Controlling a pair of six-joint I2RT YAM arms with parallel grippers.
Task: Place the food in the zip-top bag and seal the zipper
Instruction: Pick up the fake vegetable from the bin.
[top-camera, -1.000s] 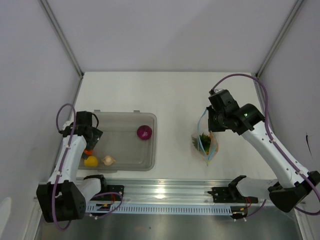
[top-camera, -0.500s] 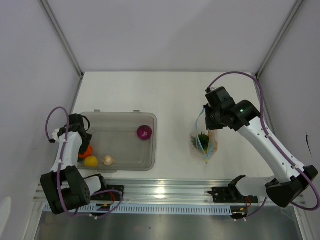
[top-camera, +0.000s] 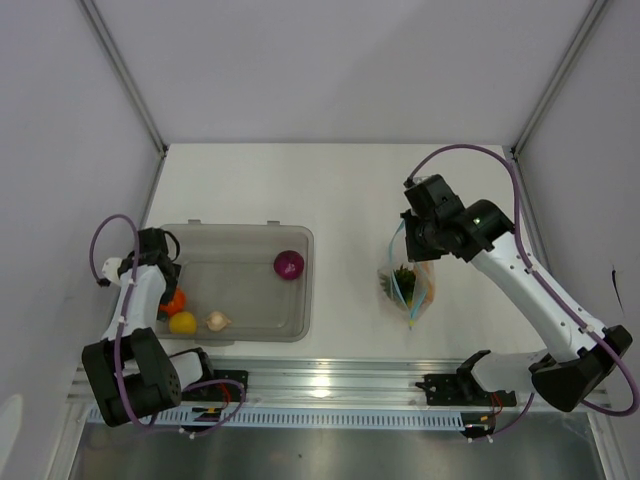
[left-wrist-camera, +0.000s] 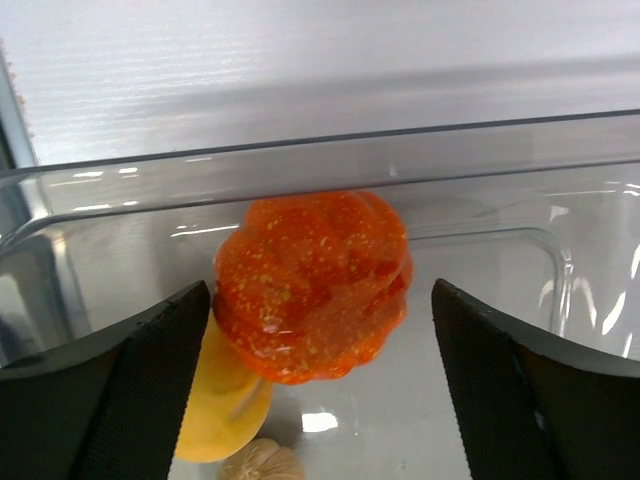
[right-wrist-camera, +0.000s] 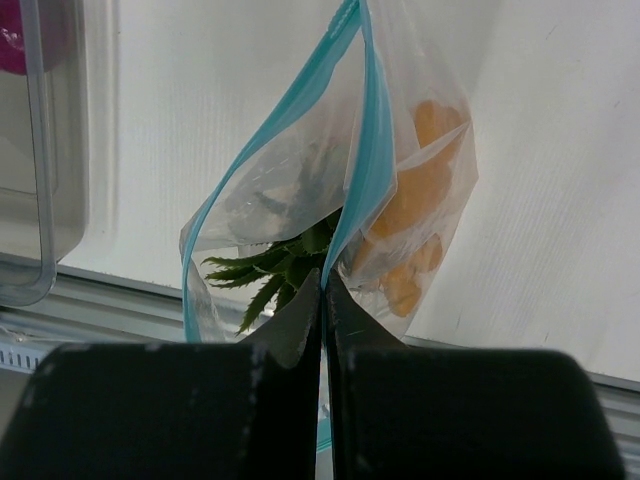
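Observation:
My left gripper (left-wrist-camera: 320, 380) is open inside the grey tub, its fingers on either side of an orange fruit (left-wrist-camera: 312, 285) without touching it. A yellow lemon (left-wrist-camera: 225, 400) and a pale garlic bulb (left-wrist-camera: 262, 462) lie just below the fruit. In the top view this gripper (top-camera: 160, 278) is at the tub's left end, and a purple onion (top-camera: 288, 265) lies at the tub's right. My right gripper (right-wrist-camera: 323, 290) is shut on the zipper (right-wrist-camera: 365, 150) and holds the zip-top bag (right-wrist-camera: 420, 190) hanging with its mouth open. Spiky green leaves (right-wrist-camera: 270, 265) and an orange piece (right-wrist-camera: 415, 200) are inside.
The translucent grey tub (top-camera: 240, 232) sits at the left of the white table. The bag (top-camera: 408, 285) hangs at the right of centre. A metal rail (top-camera: 320, 385) runs along the near edge. Grey walls enclose the table on three sides.
My left arm has swung left and settled at the tub's left end over the orange fruit. My right gripper has shifted slightly left with the bag.

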